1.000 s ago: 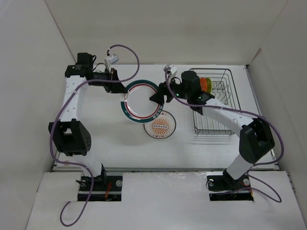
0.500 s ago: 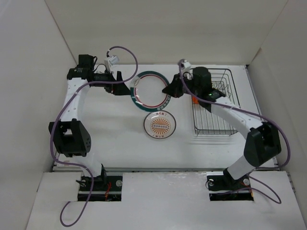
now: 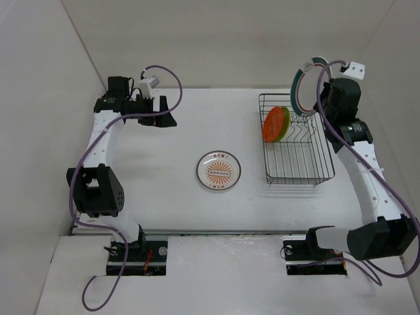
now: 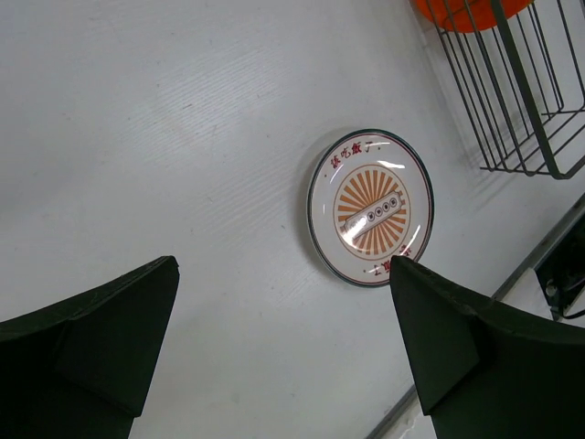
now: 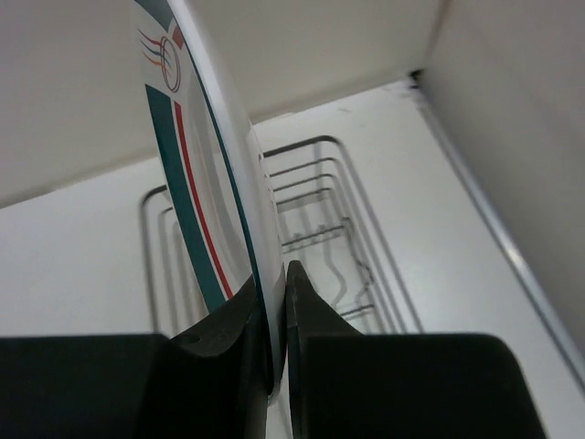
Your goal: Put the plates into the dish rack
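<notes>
Right tool [image 5: 274, 297] raised over rack [image 3: 298, 172]; pinching rimmed plate [image 3: 300, 88].

Green-rimmed plate [image 3: 295, 85] upright above rack [image 3: 298, 181]

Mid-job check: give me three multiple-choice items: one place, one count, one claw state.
1. Where is the sunburst plate relative to the dish rack? A inside it; B flat on the table beside it; C held above it.
2. How many plates stand in the rack? A none; B three; C two.
3. The right claw is: A shut on the rimmed plate; B open; C shut on nothing.
Answers: B, it lies flat, apart from the rack; C, the orange plate and lime green plate stand on edge; A, its fingers pinch the rim.
</notes>
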`<state>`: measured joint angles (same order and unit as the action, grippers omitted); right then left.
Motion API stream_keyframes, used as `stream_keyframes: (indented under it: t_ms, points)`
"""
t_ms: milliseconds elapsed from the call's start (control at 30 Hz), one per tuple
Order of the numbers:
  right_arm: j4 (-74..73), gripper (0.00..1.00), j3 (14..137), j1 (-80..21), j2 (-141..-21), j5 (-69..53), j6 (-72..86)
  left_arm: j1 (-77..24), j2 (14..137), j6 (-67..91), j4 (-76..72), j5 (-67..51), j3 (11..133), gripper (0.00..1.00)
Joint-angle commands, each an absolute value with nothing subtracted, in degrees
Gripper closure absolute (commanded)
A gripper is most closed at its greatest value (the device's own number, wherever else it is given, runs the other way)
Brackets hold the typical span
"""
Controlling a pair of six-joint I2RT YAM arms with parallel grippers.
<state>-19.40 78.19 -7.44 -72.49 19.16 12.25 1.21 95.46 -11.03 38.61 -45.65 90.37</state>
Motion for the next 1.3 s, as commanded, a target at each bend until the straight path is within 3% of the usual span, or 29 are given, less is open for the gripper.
stream_keyframes:
  t_ms: [0,300,1267]
  points:
    - [-20.6,1.00,79.7,-4.6,-72.2,29.1,10.0,1.0,91.6,-10.0,36.7,-44.5,90.0,0.00]
    - [-19.5,1.00,80.9,-3.2,-78.2,33.5,7.8,1.0,91.6,-10.0,36.7,-43.3,89.5,0.00]
    - [-18.5,1.00,79.7,-3.7,-88.1,29.4,4.9,1.0,91.1,-10.5,36.7,-43.9,88.9,0.00]
